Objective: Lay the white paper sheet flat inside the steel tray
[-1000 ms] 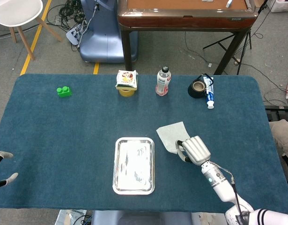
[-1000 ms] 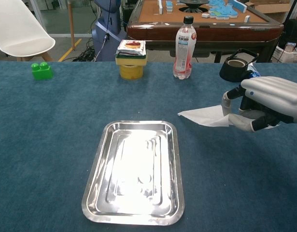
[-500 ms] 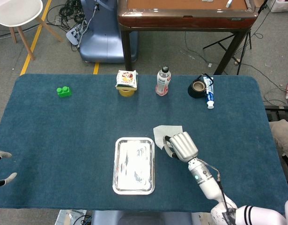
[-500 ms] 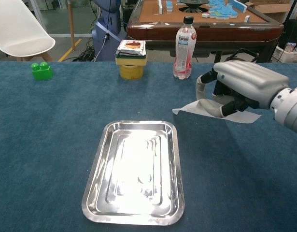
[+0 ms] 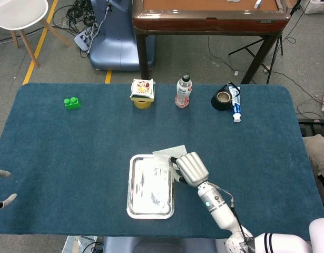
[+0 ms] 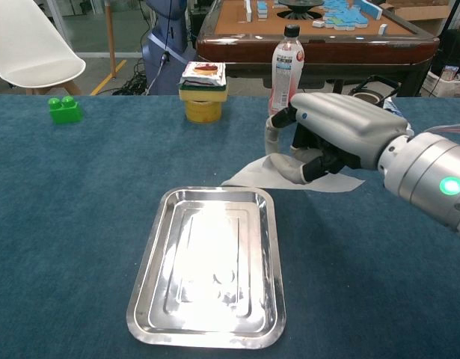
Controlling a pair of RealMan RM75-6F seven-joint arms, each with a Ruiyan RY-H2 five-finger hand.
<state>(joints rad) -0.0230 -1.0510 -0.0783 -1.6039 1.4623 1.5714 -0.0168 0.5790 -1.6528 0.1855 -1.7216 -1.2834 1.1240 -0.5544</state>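
Closest to the robot is the shiny tray (image 6: pixel 207 269), with nothing in it yet. At about 1 o'clock from the tray, the right hand (image 6: pixel 330 138) pinches the paper (image 6: pixel 252 174) between thumb and fingers. The paper is thin, light and floppy, so it will likely sag and fold; holding it by one edge looks best. Its front corner hangs just over the tray's far rim. The left hand (image 5: pixel 1 190), far off at 9 o'clock, holds nothing, fingers apart.

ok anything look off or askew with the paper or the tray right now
Only the white paper sheet: the right hand grips it, and it hangs crooked over the steel tray's far right corner, mostly outside the rim rather than flat inside. The tray itself sits square and undamaged.
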